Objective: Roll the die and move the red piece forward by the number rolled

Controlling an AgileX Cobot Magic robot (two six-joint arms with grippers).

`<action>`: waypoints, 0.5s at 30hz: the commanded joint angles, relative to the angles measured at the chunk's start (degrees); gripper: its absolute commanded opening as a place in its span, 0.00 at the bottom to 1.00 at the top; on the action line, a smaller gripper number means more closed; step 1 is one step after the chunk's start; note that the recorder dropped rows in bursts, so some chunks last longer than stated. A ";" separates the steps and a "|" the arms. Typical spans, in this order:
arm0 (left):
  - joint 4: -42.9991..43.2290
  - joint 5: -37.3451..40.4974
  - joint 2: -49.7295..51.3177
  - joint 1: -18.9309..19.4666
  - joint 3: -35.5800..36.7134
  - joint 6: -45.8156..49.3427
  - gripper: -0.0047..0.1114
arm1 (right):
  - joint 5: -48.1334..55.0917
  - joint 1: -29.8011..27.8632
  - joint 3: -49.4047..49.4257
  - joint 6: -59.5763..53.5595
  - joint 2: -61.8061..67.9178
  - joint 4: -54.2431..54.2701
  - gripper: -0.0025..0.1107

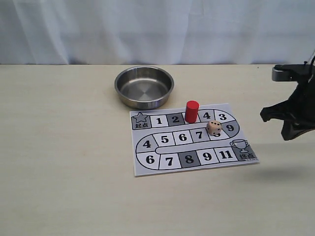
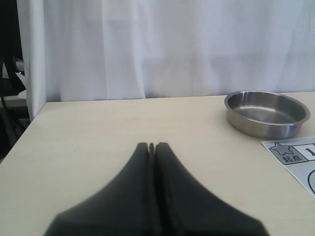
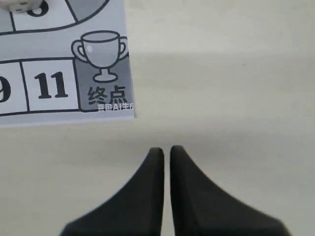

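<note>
Left gripper (image 2: 152,145) and right gripper (image 3: 167,149) sat closed, empty; the right had to draw back, leaving the red piece (image 1: 192,111) at the board (image 1: 189,159) edge nearest the bowl (image 1: 144,104)

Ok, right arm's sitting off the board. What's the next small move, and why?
Probably keep the right pincer shut and draw it farther away from the board: the pincer is shut and empty beside the board, while the red piece already stands on the track, past the start.
</note>
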 commanded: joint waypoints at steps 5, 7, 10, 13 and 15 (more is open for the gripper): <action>-0.10 -0.52 -0.13 -0.09 0.18 -0.21 0.04 | -3.68 -0.35 5.41 0.17 -17.36 0.14 0.06; -0.10 -0.52 -0.13 -0.09 0.18 -0.21 0.04 | -3.64 -0.35 6.34 0.17 -21.93 0.14 0.06; -0.10 -0.52 -0.13 -0.09 0.18 -0.21 0.04 | -3.54 -0.35 7.71 0.17 -29.96 0.95 0.06; -0.10 -0.52 -0.13 -0.09 0.18 -0.21 0.04 | -3.66 -0.35 8.72 0.17 -38.14 1.18 0.06; -0.10 -0.52 -0.13 -0.09 0.18 -0.21 0.04 | -3.66 -0.35 9.41 0.17 -43.05 1.68 0.06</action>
